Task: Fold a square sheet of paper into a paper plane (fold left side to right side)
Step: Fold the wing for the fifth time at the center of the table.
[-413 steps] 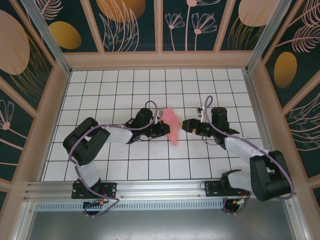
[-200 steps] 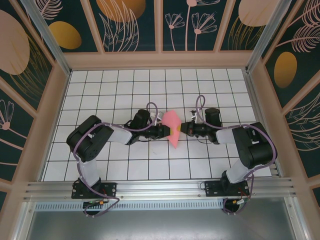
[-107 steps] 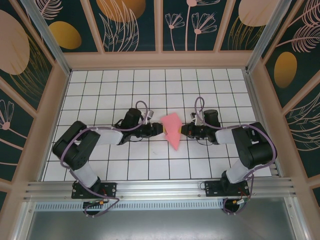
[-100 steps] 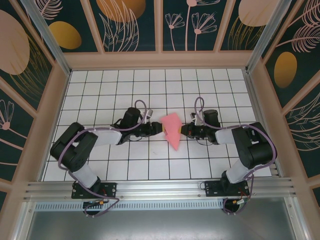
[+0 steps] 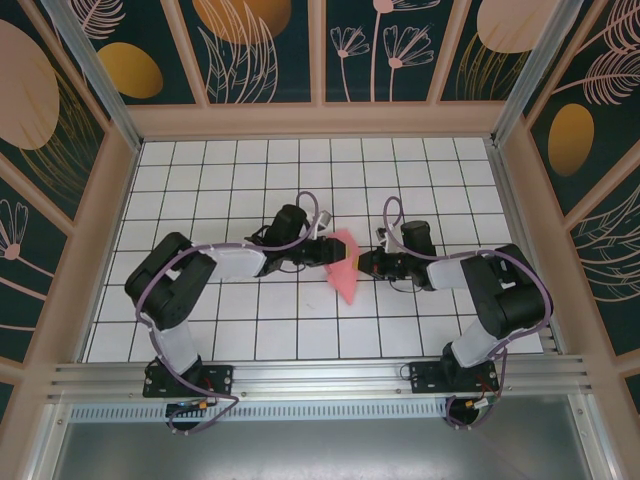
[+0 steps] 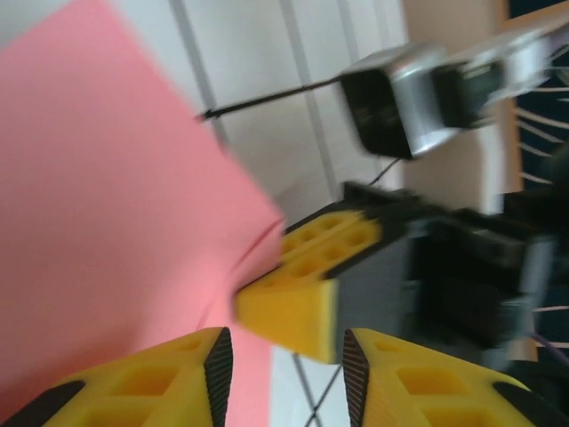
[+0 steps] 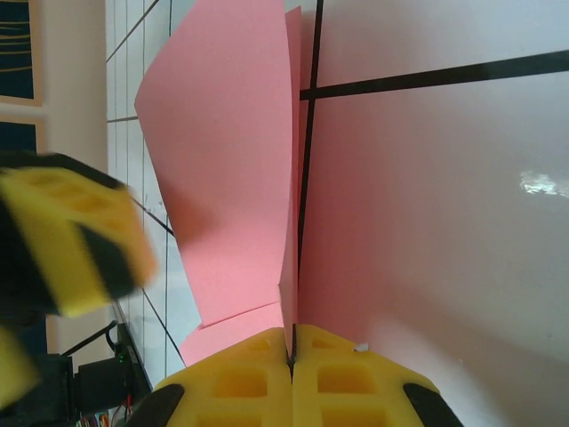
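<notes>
The sheet of paper (image 5: 343,265) is folded into a narrow pink shape with a point aimed at the arms' bases. It sits on the white grid table (image 5: 200,180), about at the table's middle. In the right wrist view its layers show as flaps that lift off the tiles rather than lying flat, and the glossy tile beside the sheet is tinted pink.

The right gripper (image 7: 292,360) is at the sheet's right edge. Its two yellow fingers are pressed together with no gap, and the edge of the sheet is pinched between them.

The left gripper (image 6: 284,356) is at the sheet's left side, low and close to it. Its yellow fingers stand clearly apart, and nothing is clamped between them. That wrist view is blurred, so I cannot tell whether one of those fingers touches the sheet or only sits over it. Through the gap, one yellow finger of the right gripper meets the sheet's edge.

From above, both arms reach in toward the sheet from opposite sides, and the two grippers nearly face each other across it.
</notes>
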Motion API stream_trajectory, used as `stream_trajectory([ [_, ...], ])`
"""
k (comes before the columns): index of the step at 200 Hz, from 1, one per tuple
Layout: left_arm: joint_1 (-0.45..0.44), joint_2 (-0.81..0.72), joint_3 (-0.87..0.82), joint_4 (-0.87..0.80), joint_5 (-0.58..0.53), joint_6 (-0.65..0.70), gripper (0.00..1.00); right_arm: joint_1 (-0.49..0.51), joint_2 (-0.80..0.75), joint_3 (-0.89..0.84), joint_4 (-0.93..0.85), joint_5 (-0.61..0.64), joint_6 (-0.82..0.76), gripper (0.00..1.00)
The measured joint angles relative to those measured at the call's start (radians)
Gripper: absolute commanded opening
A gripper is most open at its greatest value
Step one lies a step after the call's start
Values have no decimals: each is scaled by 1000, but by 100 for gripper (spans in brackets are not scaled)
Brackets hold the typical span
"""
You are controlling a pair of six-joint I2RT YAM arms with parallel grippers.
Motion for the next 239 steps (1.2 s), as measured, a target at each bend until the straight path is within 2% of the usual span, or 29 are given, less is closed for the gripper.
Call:
stream_trajectory([
  [17, 0, 34, -1, -23, -20, -1, 40, 0, 0, 0, -18, 11, -4, 5],
  [90, 1, 86, -6, -27, -41, -1, 39, 0, -44, 0, -92, 45, -36, 35],
  [125, 4, 97, -6, -9, -29, -8, 39, 0, -61, 0, -127, 51, -52, 44],
  [186, 8, 102, -6, -4, -23, -14, 37, 42, -74, -3, -149, 60, -40, 42],
  [222, 11, 111, 7, -14, -14, -14, 37, 84, -73, -3, -143, 81, 0, 33],
  [239, 11, 114, 19, -31, -11, -12, 37, 98, -73, -3, -136, 93, 23, 25],
])
